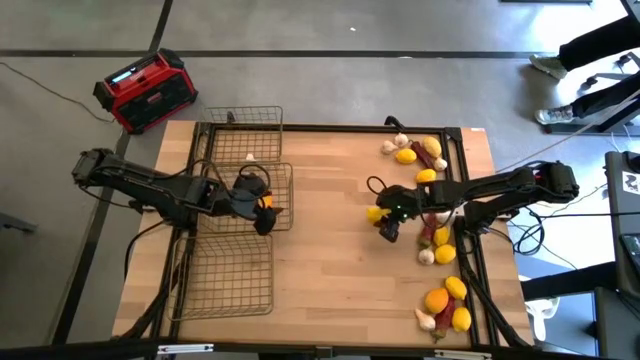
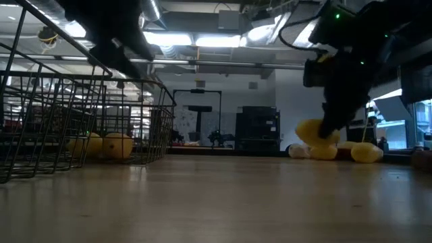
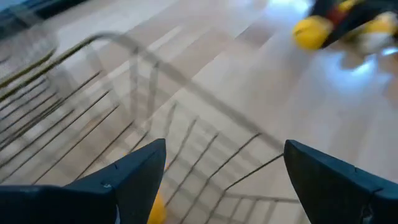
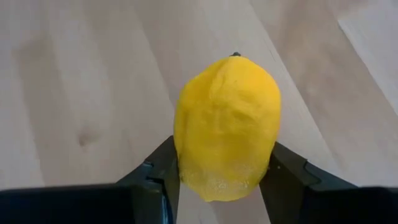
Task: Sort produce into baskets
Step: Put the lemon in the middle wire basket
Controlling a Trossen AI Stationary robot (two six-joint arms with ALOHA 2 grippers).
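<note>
High view: middle basket (image 1: pixel 285 190) holds oranges (image 1: pixel 266 201); right end effector (image 1: pixel 383 215) grips lemon (image 4: pixel 227 127); left end effector (image 1: pixel 262 208) open.

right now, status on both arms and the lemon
Right pincer shut on lemon, just off table. Left pincer open over middle basket. Nothing in the way.

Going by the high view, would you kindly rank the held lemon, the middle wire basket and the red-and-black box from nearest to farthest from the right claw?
1. The lemon: gripped in the right claw itself, right of table centre.
2. The middle wire basket: across the table on its left side, under the left claw.
3. The red-and-black box: on the floor beyond the table's far-left corner.
</note>
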